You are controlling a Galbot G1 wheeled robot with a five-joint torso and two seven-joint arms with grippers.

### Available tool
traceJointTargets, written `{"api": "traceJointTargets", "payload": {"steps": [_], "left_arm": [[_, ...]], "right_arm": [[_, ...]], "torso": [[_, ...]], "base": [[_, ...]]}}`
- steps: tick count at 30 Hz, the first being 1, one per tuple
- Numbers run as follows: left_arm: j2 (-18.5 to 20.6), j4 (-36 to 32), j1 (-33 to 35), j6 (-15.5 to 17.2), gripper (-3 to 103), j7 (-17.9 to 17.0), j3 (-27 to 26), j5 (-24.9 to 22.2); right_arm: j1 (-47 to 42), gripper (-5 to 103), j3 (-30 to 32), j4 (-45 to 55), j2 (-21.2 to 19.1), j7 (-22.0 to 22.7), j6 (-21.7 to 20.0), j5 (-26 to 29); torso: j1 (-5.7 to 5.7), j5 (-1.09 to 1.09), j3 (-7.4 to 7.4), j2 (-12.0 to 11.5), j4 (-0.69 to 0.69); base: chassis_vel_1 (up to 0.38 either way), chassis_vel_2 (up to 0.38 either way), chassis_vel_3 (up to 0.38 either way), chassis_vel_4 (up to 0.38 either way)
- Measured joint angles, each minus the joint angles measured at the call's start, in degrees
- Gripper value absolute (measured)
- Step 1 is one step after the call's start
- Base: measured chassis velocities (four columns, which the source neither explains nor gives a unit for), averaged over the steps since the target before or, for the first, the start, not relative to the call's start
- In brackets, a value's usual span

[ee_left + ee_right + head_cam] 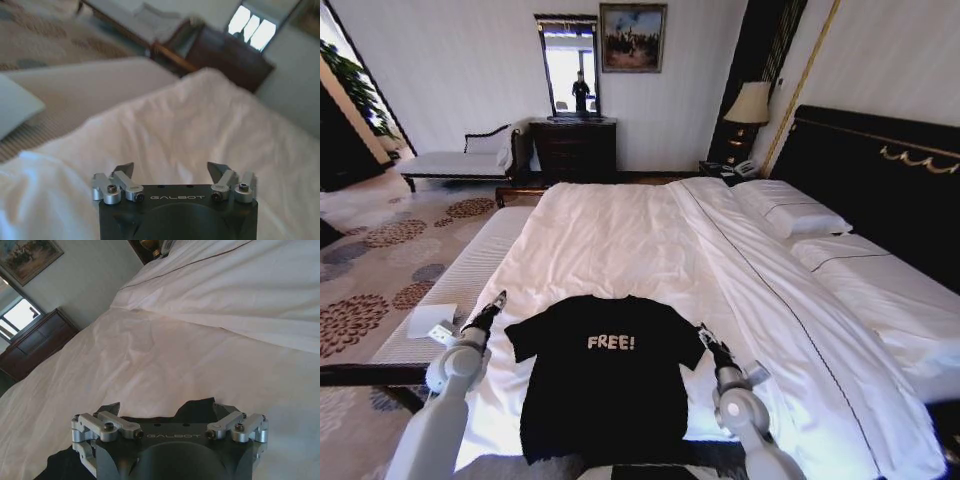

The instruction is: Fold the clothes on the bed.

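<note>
The black T-shirt (603, 375) lies flat on the bed (620, 240), collar toward the dresser; the left gripper (492, 308) and the right gripper (708, 338) flank the sleeves, jaws wide; the right is nearer.

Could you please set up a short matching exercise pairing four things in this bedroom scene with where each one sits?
Things:
1. black T-shirt
2. left gripper
3. right gripper
4. lamp

Places:
A. by the shirt's right sleeve, open
B. beside the headboard, far end
C. spread flat on the bed, lettering up
D. by the shirt's left sleeve, open

Pairs: 1-C, 2-D, 3-A, 4-B
</note>
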Motion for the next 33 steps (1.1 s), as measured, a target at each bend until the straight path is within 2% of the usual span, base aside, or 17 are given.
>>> {"api": "traceJointTargets", "payload": {"steps": [1, 2, 3, 4, 9, 12, 15, 25, 29, 32, 33], "left_arm": [[0.8, 2.2, -2.1, 2.0, 88, 0.0, 2.0, 0.1], [0.8, 2.2, -2.1, 2.0, 88, 0.0, 2.0, 0.1], [1.2, 3.1, -2.9, 3.0, 93, 0.0, 2.9, 0.1], [1.8, 5.0, -4.5, 5.4, 98, 0.1, 4.9, 0.0], [2.3, 9.7, -8.8, 8.2, 100, 2.1, 10.5, 0.7], [1.5, 12.1, -11.2, 7.8, 100, 4.5, 13.7, 3.5], [0.9, 13.3, -12.5, 7.2, 100, 5.3, 15.4, 4.6], [-1.4, 16.9, -16.2, 6.0, 103, 5.1, 18.8, 6.3], [-1.9, 18.1, -16.5, 5.5, 88, 5.0, 19.3, 6.3], [-2.2, 18.3, -16.6, 5.3, 82, 5.0, 19.6, 6.3], [-2.2, 18.3, -16.5, 5.3, 77, 5.0, 19.6, 6.3]], "right_arm": [[0.0, 100, 0.0, -0.1, -0.1, 0.1, -0.1, 0.0], [0.0, 100, 0.0, -0.1, -0.1, 0.1, -0.1, 0.0], [0.0, 100, 0.1, -0.2, -0.1, 0.1, -0.1, 0.0], [-0.1, 100, 0.3, -0.4, -0.2, 0.1, -0.1, -0.1], [-0.6, 100, 0.8, -0.8, 0.0, 0.1, 0.0, -0.6], [-1.0, 100, 0.9, -1.1, 0.1, 0.1, 0.2, -1.0], [-1.2, 100, 1.0, -1.2, 0.2, 0.1, 0.3, -1.2], [-1.2, 100, 1.3, -1.5, 0.1, 0.0, 0.7, -1.3], [-1.0, 100, 1.3, -1.7, 0.1, -0.1, 0.7, -1.2], [-1.0, 100, 1.2, -1.7, 0.1, -0.1, 0.7, -1.2], [-1.0, 100, 1.2, -1.7, 0.1, -0.1, 0.7, -1.2]], "torso": [[0.0, -0.02, 0.0, 0.0, -0.05], [0.0, -0.02, 0.0, 0.0, -0.05], [0.0, -0.01, 0.0, 0.0, -0.07], [0.0, -0.01, 0.0, 0.0, -0.07], [0.0, 0.01, 0.0, 0.0, -0.05], [0.0, 0.0, 0.0, 0.0, -0.05], [0.0, 0.01, -0.01, 0.0, -0.05], [0.0, 0.01, -0.01, 0.0, -0.05], [0.0, 0.01, -0.01, 0.0, -0.05], [0.0, 0.0, -0.01, 0.0, -0.04], [0.0, 0.0, -0.01, 0.0, -0.05]], "base": [[0.0, 0.0, 0.0, 0.0], [0.0, 0.0, 0.0, 0.0], [0.0, 0.0, 0.0, 0.0], [0.0, 0.0, 0.0, 0.0], [0.0, 0.0, 0.0, 0.0], [0.0, 0.0, 0.0, 0.0], [0.0, 0.0, 0.0, 0.0], [0.0, 0.0, 0.0, 0.0], [0.0, 0.0, 0.0, 0.0], [0.0, 0.0, 0.0, 0.0], [0.0, 0.0, 0.0, 0.0]]}}
